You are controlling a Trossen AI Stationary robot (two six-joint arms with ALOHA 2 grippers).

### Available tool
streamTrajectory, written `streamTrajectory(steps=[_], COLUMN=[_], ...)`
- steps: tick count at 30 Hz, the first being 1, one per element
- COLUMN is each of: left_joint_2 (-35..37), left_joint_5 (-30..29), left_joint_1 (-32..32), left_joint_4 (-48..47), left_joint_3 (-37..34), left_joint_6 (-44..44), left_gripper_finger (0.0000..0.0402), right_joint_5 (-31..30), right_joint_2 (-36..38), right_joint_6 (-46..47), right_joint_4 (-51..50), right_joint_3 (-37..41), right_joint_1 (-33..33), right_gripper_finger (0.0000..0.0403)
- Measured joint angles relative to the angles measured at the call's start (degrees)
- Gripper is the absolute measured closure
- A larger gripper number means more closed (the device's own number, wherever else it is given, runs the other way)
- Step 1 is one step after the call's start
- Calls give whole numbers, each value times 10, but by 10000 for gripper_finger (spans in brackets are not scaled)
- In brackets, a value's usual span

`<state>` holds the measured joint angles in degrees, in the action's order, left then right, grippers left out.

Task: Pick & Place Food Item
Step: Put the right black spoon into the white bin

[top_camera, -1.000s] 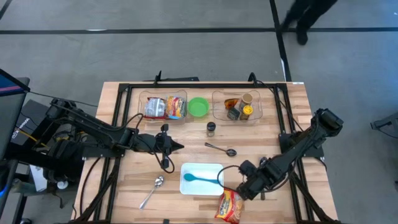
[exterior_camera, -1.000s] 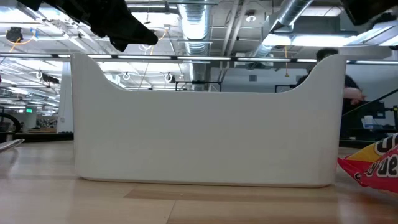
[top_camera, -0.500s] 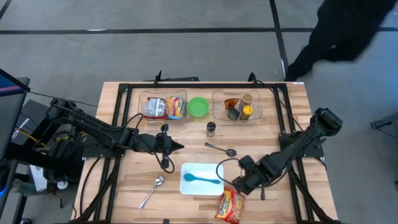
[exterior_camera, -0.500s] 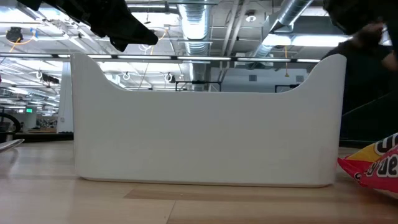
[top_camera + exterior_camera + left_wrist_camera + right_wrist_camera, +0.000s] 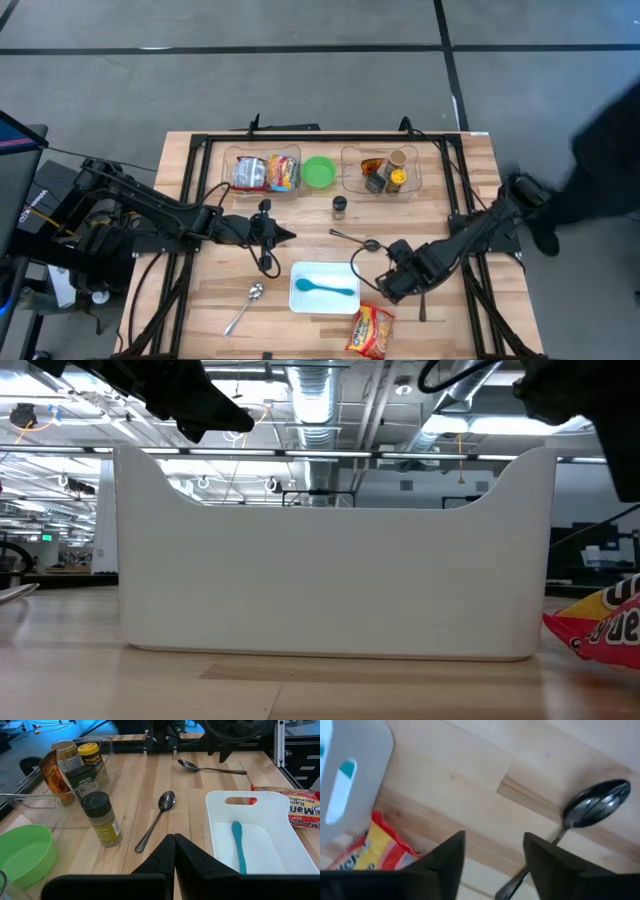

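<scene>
The right gripper (image 5: pixel 385 285) hangs at lower centre-right of the high view, just right of the white tray (image 5: pixel 300 296) and just above the ramen packet (image 5: pixel 369 331), which lies flat on the table (image 5: pixel 200 300) near the bottom edge. Its jaws stand partly apart with nothing between them; in the right wrist view the two dark fingers (image 5: pixel 445 865) frame wood and a metal spoon's handle below, with the packet at the lower left of that frame and the spoon's bowl at the upper right.

If the packet is the food item meant, which I judge likely though the task does not name it, the sound approach is to bring the jaws square over the packet's middle, spread wide enough to span its width, descend until the tips meet the table, then close gently so the crinkled wrapper does not slip.

The left gripper (image 5: pixel 284 236) waits at centre-left of the high view, jaws closed and empty.

Hindrances are few. The tray, holding a teal spoon (image 5: pixel 323 288), sits close beside the packet. The metal spoon lies beneath the right gripper. Farther up stand a spice jar (image 5: pixel 340 207), a green bowl (image 5: pixel 319 172) and two clear bins (image 5: pixel 262 172) of goods, well apart. A second spoon (image 5: pixel 243 308) lies at lower left
</scene>
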<state>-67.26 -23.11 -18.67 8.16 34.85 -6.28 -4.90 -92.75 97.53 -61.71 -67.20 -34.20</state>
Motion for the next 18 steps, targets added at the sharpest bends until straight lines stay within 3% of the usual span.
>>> streamTrajectory(steps=[8,18], left_joint_2=[0,0], left_joint_5=[0,0], left_joint_1=[0,0], left_joint_4=[0,0], left_joint_3=[0,0], left_joint_6=[0,0], left_gripper_finger=[398,398], right_joint_5=[1,21], right_joint_2=[0,0], right_joint_6=[-52,-179], right_joint_4=[13,87], right_joint_3=[0,0], right_joint_1=[34,36], right_gripper_finger=[330,358])
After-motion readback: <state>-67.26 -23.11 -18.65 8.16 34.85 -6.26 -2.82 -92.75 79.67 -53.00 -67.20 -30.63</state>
